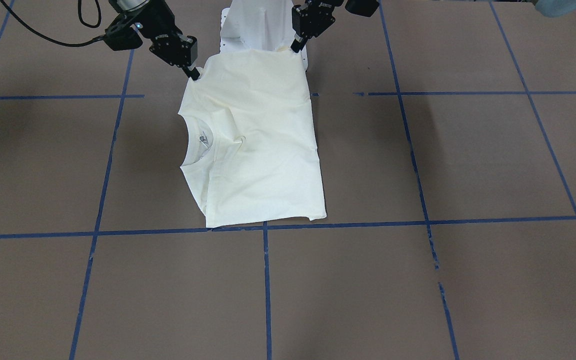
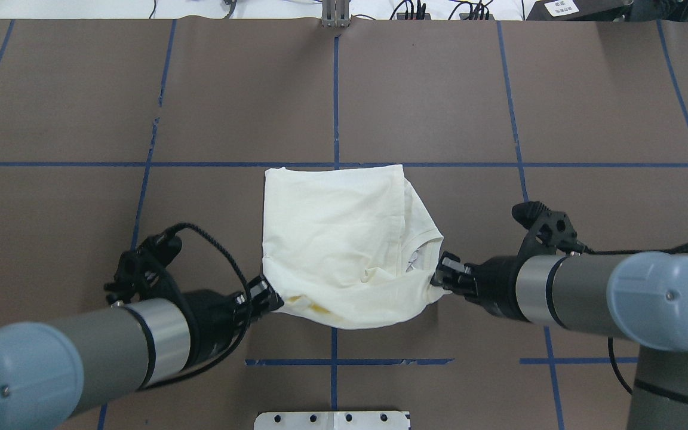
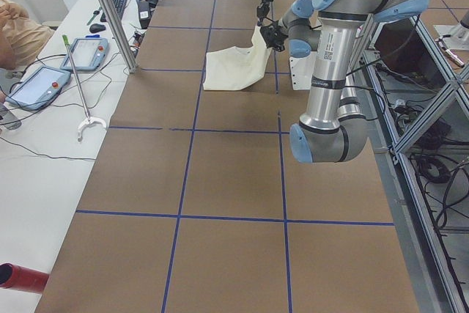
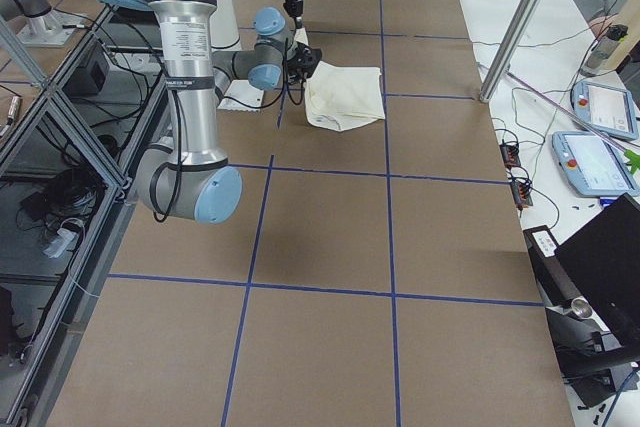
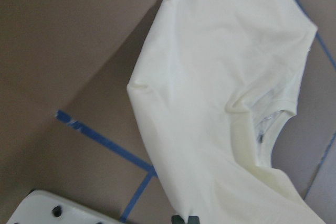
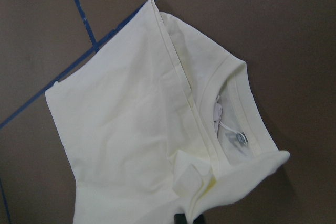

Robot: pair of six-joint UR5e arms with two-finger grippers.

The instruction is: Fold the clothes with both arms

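The cream-white shirt [image 2: 338, 239] lies partly folded on the brown table, front side up. Its ribbed neck [image 2: 423, 249] faces my right arm. The edge nearest the robot base is lifted off the table. My left gripper [image 2: 273, 298] is shut on that edge's left corner. My right gripper [image 2: 439, 278] is shut on the corner by the neck. In the front-facing view the shirt [image 1: 258, 150] hangs from the left gripper [image 1: 295, 48] and the right gripper [image 1: 194, 74]. The far edge rests on the table by a blue line.
The white pedestal base plate [image 2: 332, 420] lies just behind the lifted edge. Blue tape lines [image 2: 335, 119] grid the table. A side desk with teach pendants [image 3: 44, 82] and a metal post [image 3: 110, 12] stand past the table's far side.
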